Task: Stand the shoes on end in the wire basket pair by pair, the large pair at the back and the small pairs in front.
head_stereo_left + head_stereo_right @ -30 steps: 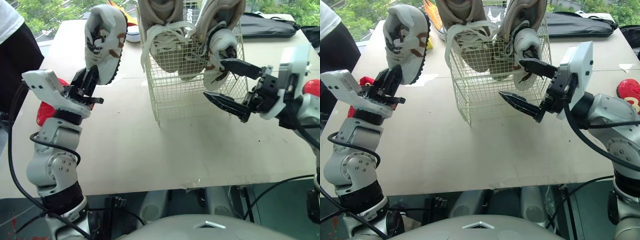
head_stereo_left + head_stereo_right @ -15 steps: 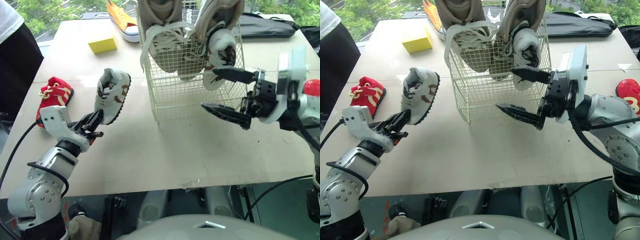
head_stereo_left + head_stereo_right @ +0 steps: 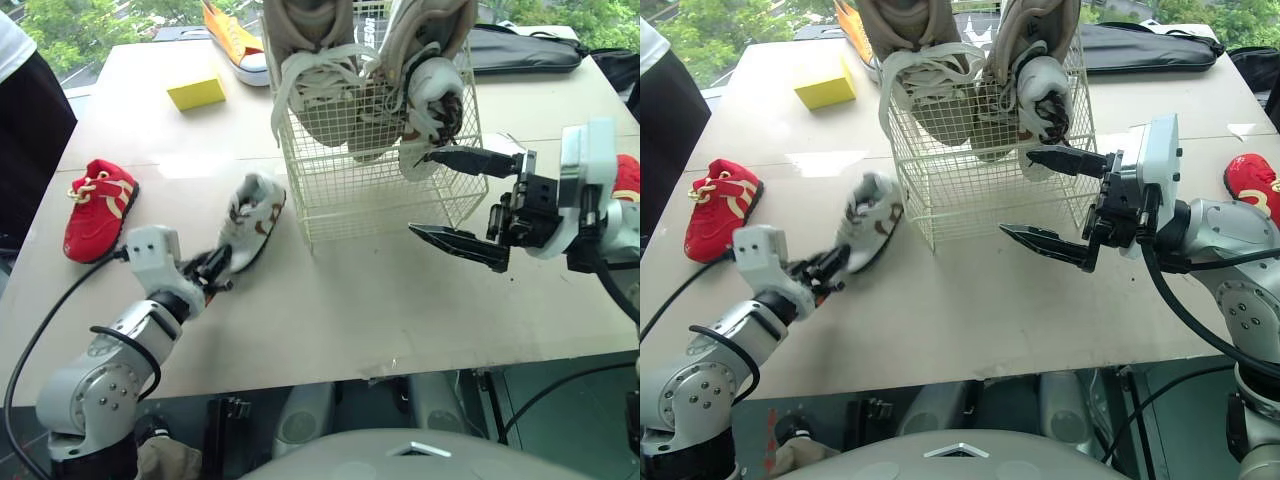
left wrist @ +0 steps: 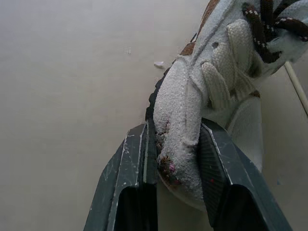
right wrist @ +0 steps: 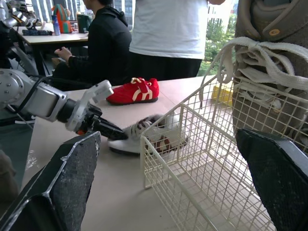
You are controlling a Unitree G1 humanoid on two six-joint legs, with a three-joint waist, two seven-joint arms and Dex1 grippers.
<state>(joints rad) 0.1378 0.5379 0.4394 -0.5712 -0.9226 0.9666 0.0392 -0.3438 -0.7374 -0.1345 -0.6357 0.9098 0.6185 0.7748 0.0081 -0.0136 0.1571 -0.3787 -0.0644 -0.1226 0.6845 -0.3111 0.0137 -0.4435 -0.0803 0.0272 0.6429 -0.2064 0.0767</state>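
Found the left gripper (image 3: pixel 218 268) low over the table (image 3: pixel 350 310) at the near left, fingers pinched tight on the toe of a small white-and-brown shoe (image 3: pixel 255 212). Noted that shoe resting on the table, heel pointing far, just left of the wire basket (image 3: pixel 380 195) and outside it; cannot tell whether it touches the wire.

Recorded the right gripper (image 3: pixel 422 193) at the basket's near right corner, fingers spread wide, nothing between them.

Logged in the basket a large beige pair (image 3: pixel 315 75) standing on end at the far side, laces hanging over the rim, and one small white shoe (image 3: pixel 435 100) on end at the right front.

Also noted on the table:
- a red shoe (image 3: pixel 98 205) at the left
- a second red shoe (image 3: pixel 1252 180) at the right edge
- a yellow block (image 3: pixel 197 92) and an orange shoe (image 3: pixel 235 45) at the far side
- a black bag (image 3: pixel 525 50) at the far right

Observed a person (image 3: pixel 30 110) at the left edge.
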